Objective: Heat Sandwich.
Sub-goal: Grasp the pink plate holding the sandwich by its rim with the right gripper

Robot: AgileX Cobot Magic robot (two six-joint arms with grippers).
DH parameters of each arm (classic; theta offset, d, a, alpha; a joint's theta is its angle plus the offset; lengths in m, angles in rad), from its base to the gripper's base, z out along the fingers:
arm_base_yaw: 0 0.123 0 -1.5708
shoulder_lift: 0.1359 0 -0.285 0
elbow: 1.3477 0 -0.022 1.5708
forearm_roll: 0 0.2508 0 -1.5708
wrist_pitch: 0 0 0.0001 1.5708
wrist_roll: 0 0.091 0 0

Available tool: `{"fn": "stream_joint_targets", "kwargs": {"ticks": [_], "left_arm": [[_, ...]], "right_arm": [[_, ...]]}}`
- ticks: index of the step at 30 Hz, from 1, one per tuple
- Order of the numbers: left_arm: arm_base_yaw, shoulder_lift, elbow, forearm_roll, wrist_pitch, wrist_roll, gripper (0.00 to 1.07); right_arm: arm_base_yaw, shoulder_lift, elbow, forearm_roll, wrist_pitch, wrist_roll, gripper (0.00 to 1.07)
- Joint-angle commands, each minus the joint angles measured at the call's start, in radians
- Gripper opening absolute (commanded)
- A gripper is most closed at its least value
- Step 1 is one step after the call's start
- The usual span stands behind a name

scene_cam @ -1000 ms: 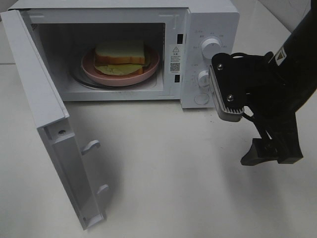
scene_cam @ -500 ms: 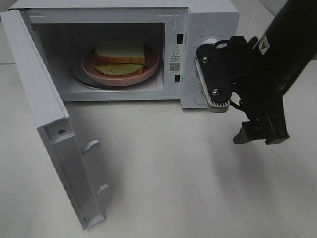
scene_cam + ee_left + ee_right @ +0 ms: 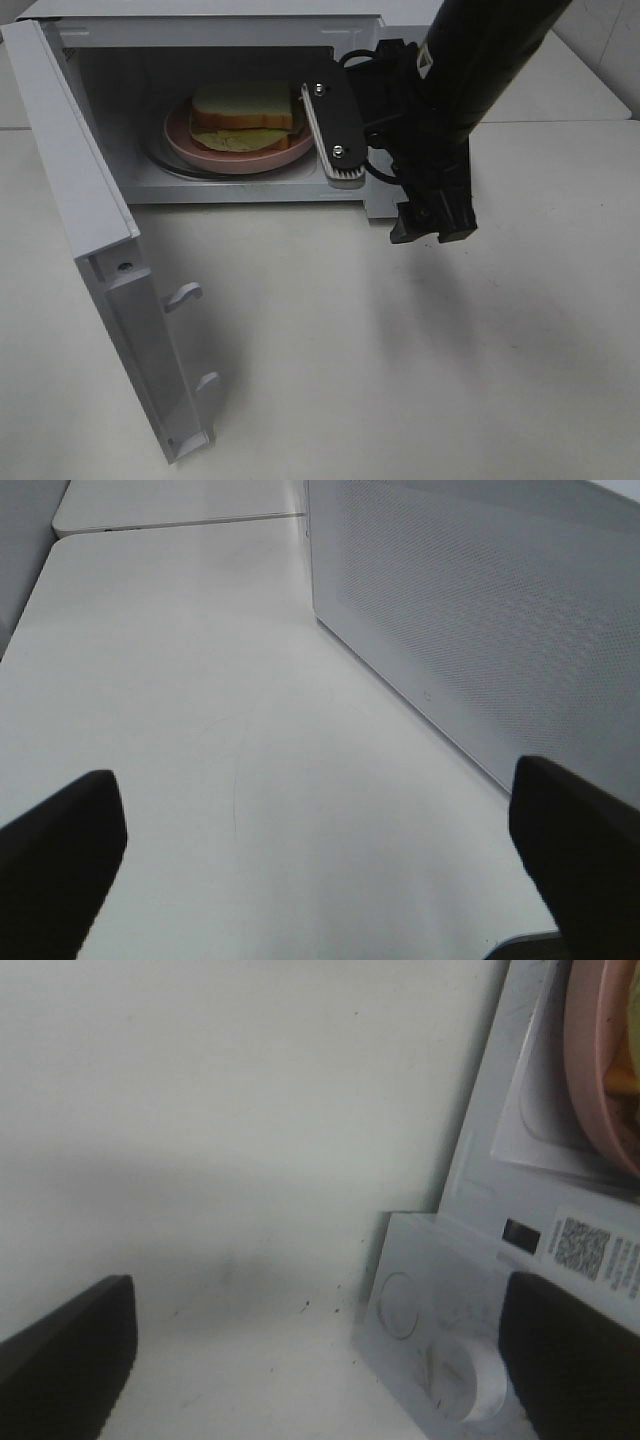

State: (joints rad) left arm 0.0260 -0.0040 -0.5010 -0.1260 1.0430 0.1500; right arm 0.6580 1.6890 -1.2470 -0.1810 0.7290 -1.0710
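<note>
Right claw (image 3: 430, 232), spread wide, has swung left across the microwave (image 3: 250, 195) front. Sandwich (image 3: 243, 105) is in; the plate probably comes next, reached for inside the microwave.

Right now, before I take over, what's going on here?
The sandwich sits on a pink plate inside the microwave, whose door stands wide open. The right hand hovers open and empty in front of the control panel, touching nothing. The left hand is also open and empty, low over the table beside a perforated white panel. The door is not yet closed.
</note>
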Motion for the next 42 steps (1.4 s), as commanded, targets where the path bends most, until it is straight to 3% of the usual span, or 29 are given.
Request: {"fn": "stream_joint_targets", "kwargs": {"ticks": [1,42], "left_arm": [[-0.005,-0.026,0.003,-0.009,-0.011,-0.002,1.01],[-0.005,-0.026,0.003,-0.009,-0.011,-0.002,1.01]], "right_arm": [[0.009,0.039,-0.046,0.002,-0.019,0.002,0.93],[0.019,0.492,-0.502,0.009,-0.122,0.012,0.9]]}}
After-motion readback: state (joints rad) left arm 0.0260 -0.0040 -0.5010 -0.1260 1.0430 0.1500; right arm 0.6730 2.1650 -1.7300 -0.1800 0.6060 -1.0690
